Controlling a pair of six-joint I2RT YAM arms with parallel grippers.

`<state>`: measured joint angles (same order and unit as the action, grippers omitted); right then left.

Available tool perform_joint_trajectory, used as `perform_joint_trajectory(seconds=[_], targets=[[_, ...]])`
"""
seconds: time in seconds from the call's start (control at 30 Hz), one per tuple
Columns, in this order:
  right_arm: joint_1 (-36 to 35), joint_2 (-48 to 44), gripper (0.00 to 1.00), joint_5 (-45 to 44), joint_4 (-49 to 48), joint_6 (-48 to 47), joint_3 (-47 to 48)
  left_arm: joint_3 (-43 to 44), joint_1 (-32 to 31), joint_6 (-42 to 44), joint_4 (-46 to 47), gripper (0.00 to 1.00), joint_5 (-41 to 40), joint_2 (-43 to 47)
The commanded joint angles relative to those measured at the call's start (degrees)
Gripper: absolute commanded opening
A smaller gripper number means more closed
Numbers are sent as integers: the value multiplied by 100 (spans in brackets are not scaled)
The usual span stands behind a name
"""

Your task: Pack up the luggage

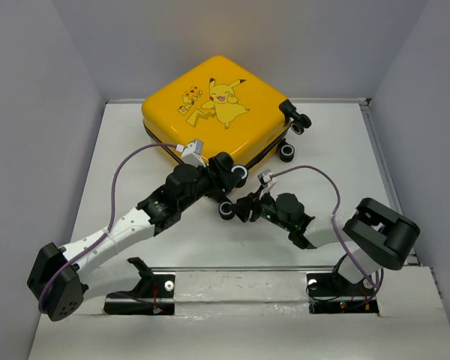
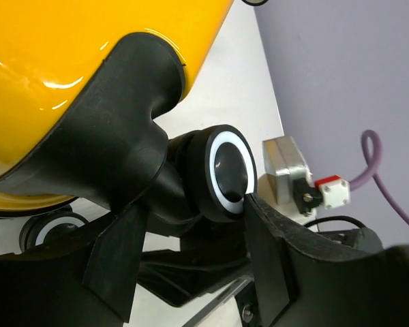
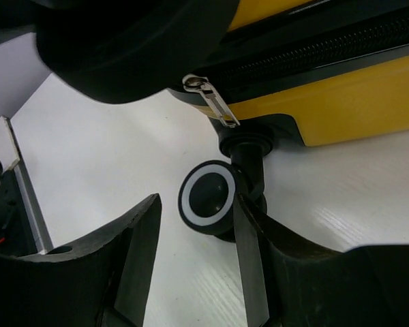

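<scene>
The luggage (image 1: 217,105), a closed yellow hard-shell suitcase with a cartoon print, lies flat at the back centre of the table. My left gripper (image 1: 229,171) is at its near corner. In the left wrist view its fingers (image 2: 266,252) sit on either side of a black-and-white caster wheel (image 2: 228,170), shut on it, under the yellow shell (image 2: 54,54). My right gripper (image 3: 196,204) stands open above the table around a second caster wheel (image 3: 208,197), which touches the right finger. A silver zipper pull (image 3: 211,102) hangs from the shut zip just above it.
Two more caster wheels (image 1: 301,122) stick out at the suitcase's right side. Grey walls close in the white table (image 1: 337,165) on the left, right and back. A metal rail (image 1: 240,271) runs along the near edge between the arm bases. Purple cables (image 1: 116,180) loop over both arms.
</scene>
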<state>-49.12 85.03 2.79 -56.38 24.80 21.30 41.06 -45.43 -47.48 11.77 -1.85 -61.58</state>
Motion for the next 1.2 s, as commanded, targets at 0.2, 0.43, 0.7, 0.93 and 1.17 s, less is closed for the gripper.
perform_joint_trajectory(seconds=[0.2, 0.43, 0.7, 0.93, 1.17], targets=[[157, 1463, 52, -516, -3132, -273, 410, 359, -150, 319, 985, 6, 510, 103], [210, 1657, 57, -595, -3335, -467, 665, 350, -142, 310, 994, 6, 571, -21], [263, 1806, 59, -323, -3766, -432, 849, 333, -150, 301, 1029, 6, 448, 14], [263, 1648, 57, -480, -4100, -467, 779, 280, -150, 328, 1011, 6, 396, 41], [263, 1314, 59, -990, -4197, -599, 490, 236, -150, 345, 1003, 6, 317, 129]])
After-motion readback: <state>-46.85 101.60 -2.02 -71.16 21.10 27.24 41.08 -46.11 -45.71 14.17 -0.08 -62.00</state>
